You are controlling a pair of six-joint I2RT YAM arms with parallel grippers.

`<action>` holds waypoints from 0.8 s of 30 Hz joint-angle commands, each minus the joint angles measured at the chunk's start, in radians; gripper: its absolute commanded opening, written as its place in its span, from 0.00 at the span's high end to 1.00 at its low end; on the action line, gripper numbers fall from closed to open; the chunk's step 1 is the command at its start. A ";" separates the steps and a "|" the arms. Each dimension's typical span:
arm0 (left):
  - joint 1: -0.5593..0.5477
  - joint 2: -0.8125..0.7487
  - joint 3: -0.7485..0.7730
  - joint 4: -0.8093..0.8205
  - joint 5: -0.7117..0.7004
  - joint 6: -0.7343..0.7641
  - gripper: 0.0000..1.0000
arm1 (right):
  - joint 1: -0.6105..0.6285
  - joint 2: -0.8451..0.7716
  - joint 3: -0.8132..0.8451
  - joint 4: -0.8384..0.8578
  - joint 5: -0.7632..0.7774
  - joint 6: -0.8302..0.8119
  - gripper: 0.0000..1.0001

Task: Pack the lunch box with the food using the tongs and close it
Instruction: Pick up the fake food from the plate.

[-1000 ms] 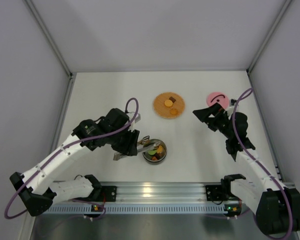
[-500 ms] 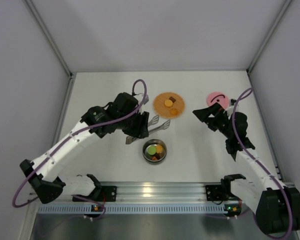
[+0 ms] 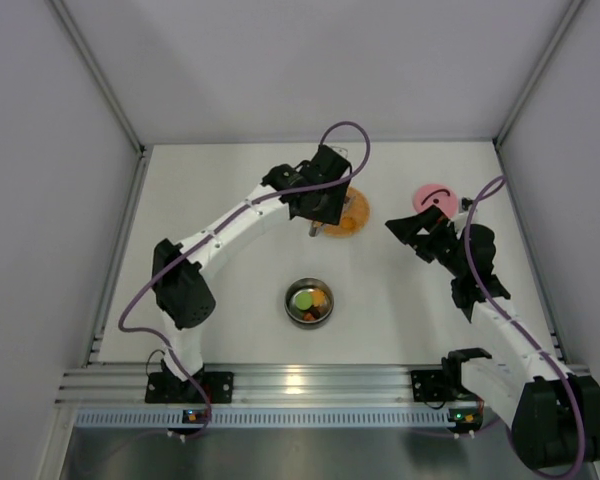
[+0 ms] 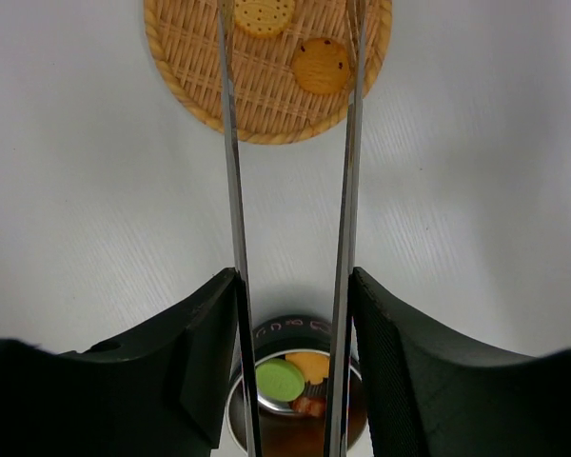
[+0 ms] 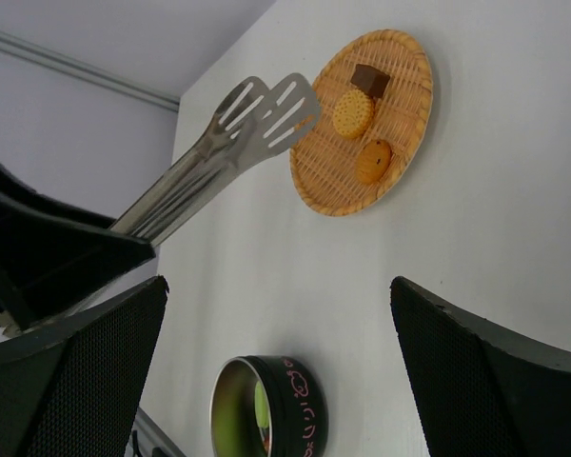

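White tabletop (image 3: 400,320) walled by pale panels carries everything. Largest on it is the left arm, stretched far forward so the left gripper (image 4: 293,286) hangs over the woven plate (image 4: 266,105), its fingers clamped on the outside of the tongs (image 4: 230,190), whose two arms stand parted and point down at the plate, apparently ready for another piece. The right gripper (image 3: 408,226) waits spread wide and empty just beside the pink lid (image 3: 432,196), probably kept there for the closing step. The lunch box (image 3: 289,302) sits uncovered near the table's middle, well apart from the lid, holding a green round (image 4: 279,378) and other pieces. A brown square (image 5: 369,78), a yellow biscuit (image 5: 353,112) and an orange one (image 5: 373,160) are left on the plate. A second ago the tongs were at the lunch box; they have since travelled to the plate, while the right arm has not moved.
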 commanded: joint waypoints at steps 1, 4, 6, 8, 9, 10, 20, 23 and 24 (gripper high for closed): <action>0.011 0.072 0.080 0.027 -0.068 -0.002 0.46 | 0.000 -0.015 0.017 0.055 -0.004 -0.008 0.01; 0.022 0.120 0.098 0.038 -0.072 0.000 0.46 | -0.002 -0.018 0.018 0.052 -0.006 -0.008 0.01; 0.026 0.134 0.097 0.044 -0.081 0.000 0.46 | -0.002 -0.021 0.018 0.050 -0.007 -0.008 0.01; 0.029 0.150 0.091 0.050 -0.077 0.006 0.46 | -0.002 -0.023 0.018 0.049 -0.007 -0.010 0.00; 0.029 0.150 0.086 0.053 -0.074 0.009 0.46 | -0.002 -0.023 0.020 0.049 -0.007 -0.010 0.01; 0.031 0.155 0.083 0.056 -0.072 0.015 0.46 | -0.002 -0.023 0.020 0.050 -0.007 -0.007 0.00; 0.040 0.172 0.052 0.102 -0.037 0.037 0.45 | -0.002 -0.028 0.017 0.052 -0.010 -0.007 0.01; 0.043 0.183 0.054 0.104 -0.028 0.037 0.45 | -0.002 -0.029 0.015 0.050 -0.009 -0.007 0.00; 0.043 0.186 0.054 0.104 -0.026 0.037 0.46 | -0.002 -0.031 0.014 0.050 -0.009 -0.008 0.00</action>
